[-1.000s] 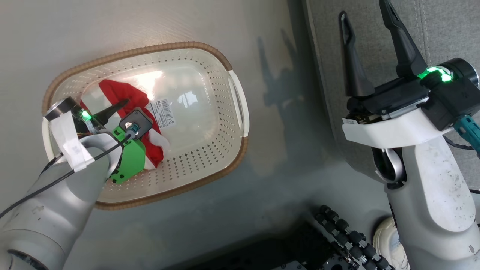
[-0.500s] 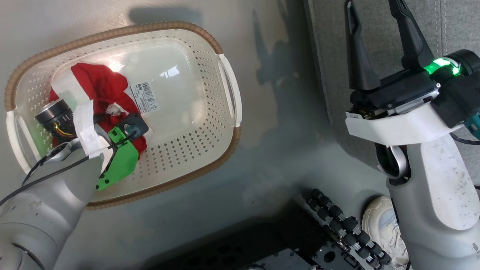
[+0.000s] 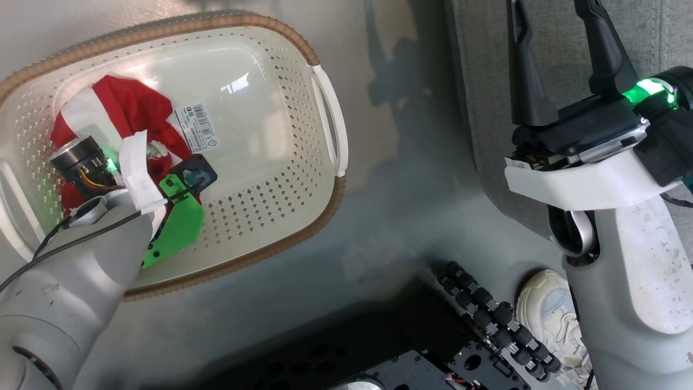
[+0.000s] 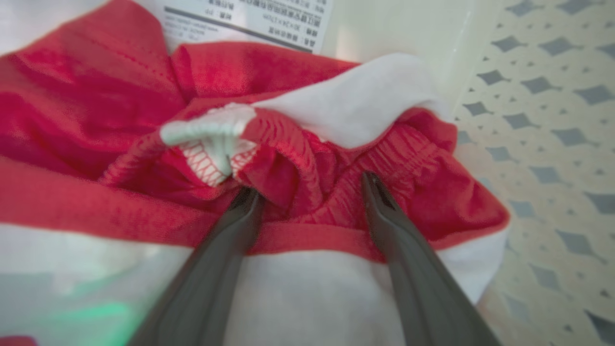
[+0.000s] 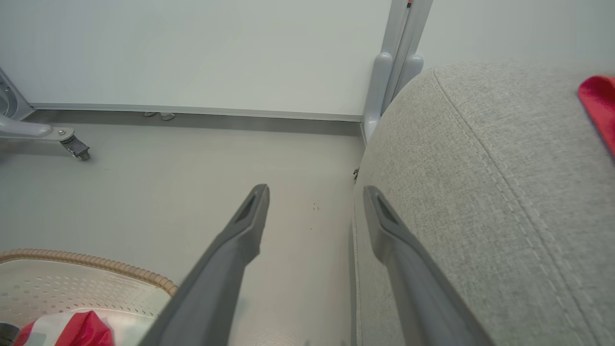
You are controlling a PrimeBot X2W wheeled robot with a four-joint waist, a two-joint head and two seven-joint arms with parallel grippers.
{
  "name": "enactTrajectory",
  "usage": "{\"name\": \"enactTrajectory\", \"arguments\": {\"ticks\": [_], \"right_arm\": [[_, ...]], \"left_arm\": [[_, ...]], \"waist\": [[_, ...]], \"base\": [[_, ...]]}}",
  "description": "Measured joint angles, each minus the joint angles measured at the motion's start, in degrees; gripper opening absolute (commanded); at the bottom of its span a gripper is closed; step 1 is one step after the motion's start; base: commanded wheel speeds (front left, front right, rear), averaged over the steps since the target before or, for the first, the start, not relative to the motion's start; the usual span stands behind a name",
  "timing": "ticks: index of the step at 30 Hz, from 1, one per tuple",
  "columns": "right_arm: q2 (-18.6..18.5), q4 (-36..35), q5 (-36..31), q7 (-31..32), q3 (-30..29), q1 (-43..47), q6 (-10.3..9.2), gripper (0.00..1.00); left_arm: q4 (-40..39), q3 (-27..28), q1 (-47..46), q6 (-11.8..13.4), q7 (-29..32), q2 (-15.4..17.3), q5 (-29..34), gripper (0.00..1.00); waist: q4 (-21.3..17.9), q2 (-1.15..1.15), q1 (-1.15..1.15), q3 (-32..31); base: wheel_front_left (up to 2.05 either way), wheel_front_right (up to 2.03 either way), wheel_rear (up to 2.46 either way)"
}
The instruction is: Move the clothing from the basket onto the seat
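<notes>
In the head view, the left arm (image 3: 81,281) is reaching down into the basket (image 3: 292,179), its wrist covering its own claw. It is reaching there because the clothing (image 3: 127,105) is lying bunched at the basket's left end. The right claw (image 3: 555,32) is hanging over the edge of the seat (image 3: 484,65) with fingers spread and nothing between them, probably being kept clear while the other arm is working.

In the left wrist view, the left claw (image 4: 310,187) is standing apart, both tips pressing into a gathered red fold. It is bracketing the cloth, not yet pinching it. The clothing is looking soft and crumpled: red knit, a broad white band, a ribbed hem, with the barcode label (image 4: 250,19) peeking out behind.

In the right wrist view, a red piece (image 5: 598,105) is lying on the seat at the picture's edge, likely a garment already delivered.
</notes>
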Motion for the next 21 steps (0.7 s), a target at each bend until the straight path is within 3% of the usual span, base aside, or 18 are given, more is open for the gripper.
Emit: {"name": "enactTrajectory", "arguments": {"ticks": [1,2,3,10,21], "right_arm": [[0.00,-0.07,-0.07,0.00,-0.09,0.00,0.00,1.00],[0.00,-0.10,-0.13,0.00,-0.12,0.00,0.00,1.00],[-0.01,-0.10,-0.21,0.00,-0.16,-0.01,0.00,1.00],[0.00,-0.21,-1.03,0.00,-0.27,-0.72,0.00,1.00],[0.01,1.24,-1.66,0.00,-0.96,-0.31,0.00,1.00]], "left_arm": [[-0.20,0.01,-0.07,0.00,0.49,-0.04,0.08,0.78],[-0.30,0.01,-0.07,0.00,1.08,-0.15,0.09,0.18],[-0.64,0.00,-0.07,0.00,1.47,-0.23,0.56,0.00],[-1.52,-0.05,0.00,0.00,2.69,-0.84,1.75,0.00],[-4.15,-0.05,1.27,0.00,-3.85,-4.39,0.92,0.00]], "waist": [[0.03,0.00,0.00,0.18],[0.08,0.00,0.00,0.30],[0.15,0.00,0.00,0.41],[0.80,0.00,0.00,0.32],[2.19,0.00,0.00,-4.60]], "base": [[0.00,0.00,0.00],[0.00,0.00,0.00],[0.00,0.00,0.00],[0.00,0.00,0.00],[0.00,0.00,0.00]]}}
